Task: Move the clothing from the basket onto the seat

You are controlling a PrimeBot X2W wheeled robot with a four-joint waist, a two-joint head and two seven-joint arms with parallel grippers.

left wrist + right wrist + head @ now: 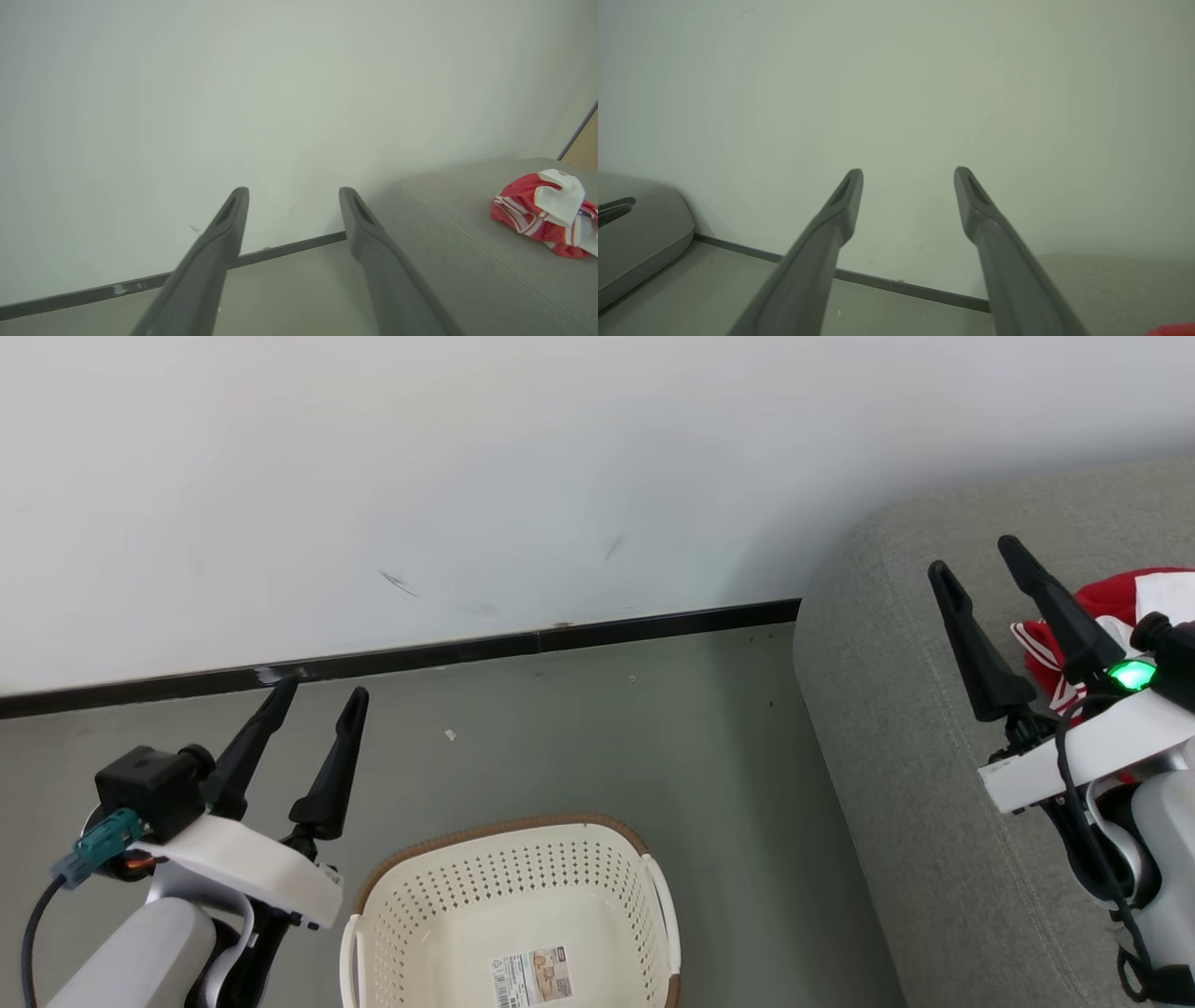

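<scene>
From the head: left gripper [322, 689] at lower left, fingers well apart and gripping nothing, over bare grey floor [607, 728] just left of the basket [504, 829]. Basket cream plastic with perforated walls and a brown woven-look rim, a paper label [532, 975] on its bottom, cut off by the lower edge. Open floor between basket and seat [896, 709] — and on up to the black skirting [560, 639] under a plain white wall [467, 476]. Seat grey-green, coarse-woven, with a rounded corner and a stitched seam along the edge. Right gripper [973, 555] above the seat, fingers likewise spread and carrying nothing. Clothing [1134, 593] lying on the seat beyond it, red with white panels and thin stripes, partly hidden behind the right wrist.

From the left wrist: dark tapered fingers parted, aimed at wall and skirting. Seat corner on the right, the crumpled clothing [537, 212] in plain sight there — well in from the edge, touched by nothing.

From the right wrist: fingers parted toward the wall. Strip of seat fabric at lower right, a sliver of red at the bottom corner.
</scene>
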